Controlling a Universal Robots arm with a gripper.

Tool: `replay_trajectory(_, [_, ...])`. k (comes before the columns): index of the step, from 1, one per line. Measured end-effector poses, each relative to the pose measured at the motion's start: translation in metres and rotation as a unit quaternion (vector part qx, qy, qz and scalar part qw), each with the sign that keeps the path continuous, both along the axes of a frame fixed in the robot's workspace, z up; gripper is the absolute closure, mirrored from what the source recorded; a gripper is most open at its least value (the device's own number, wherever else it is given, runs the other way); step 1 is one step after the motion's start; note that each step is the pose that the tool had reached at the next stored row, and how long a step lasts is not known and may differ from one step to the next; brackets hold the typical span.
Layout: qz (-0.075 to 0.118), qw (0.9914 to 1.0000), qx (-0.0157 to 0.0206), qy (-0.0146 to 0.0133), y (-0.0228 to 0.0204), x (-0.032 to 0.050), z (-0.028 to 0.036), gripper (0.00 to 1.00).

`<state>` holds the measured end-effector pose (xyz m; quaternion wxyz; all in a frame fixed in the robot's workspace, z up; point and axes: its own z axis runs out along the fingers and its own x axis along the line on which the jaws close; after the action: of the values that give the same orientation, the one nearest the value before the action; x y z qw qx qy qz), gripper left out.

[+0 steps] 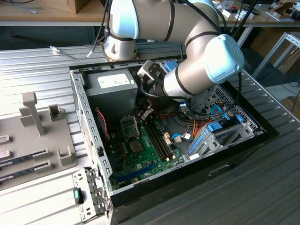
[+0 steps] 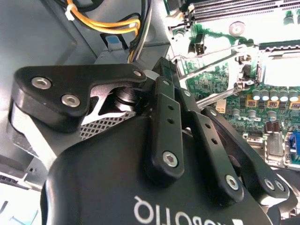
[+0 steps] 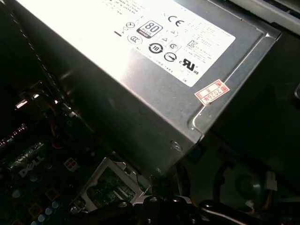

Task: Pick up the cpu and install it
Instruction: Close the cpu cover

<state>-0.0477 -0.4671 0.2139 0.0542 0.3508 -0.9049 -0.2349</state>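
Your gripper (image 1: 146,114) hangs inside the open computer case (image 1: 89,122), beside the power supply (image 1: 116,84), above the socket (image 1: 129,125). Its fingers are closed and empty. The chip's whereabouts cannot be made out.

You're in a robotics lab/workshop: opened PC case (image 1: 187,154) on a ribbed metal surface (image 1: 37,75), grey fixture tray (image 1: 33,136) beside it, cluttered wooden benches (image 1: 47,11) behind.

The power supply box (image 3: 154,79) was matt grey sheet metal with a paper label. The tool (image 2: 140,101) looked like matt black plastic with bright metal screws. The surface (image 1: 37,61) was ribbed, dull metal.
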Motion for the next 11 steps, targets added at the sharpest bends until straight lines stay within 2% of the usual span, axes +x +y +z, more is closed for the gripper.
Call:
replay_trajectory(5, [0.004,0.99999,0.0009,-0.0001,-0.0011,0.0001,0.0023,0.89])
replay_trajectory(11, [0.016,0.99988,-0.0004,0.0000,-0.0037,0.0001,0.0024,0.89])
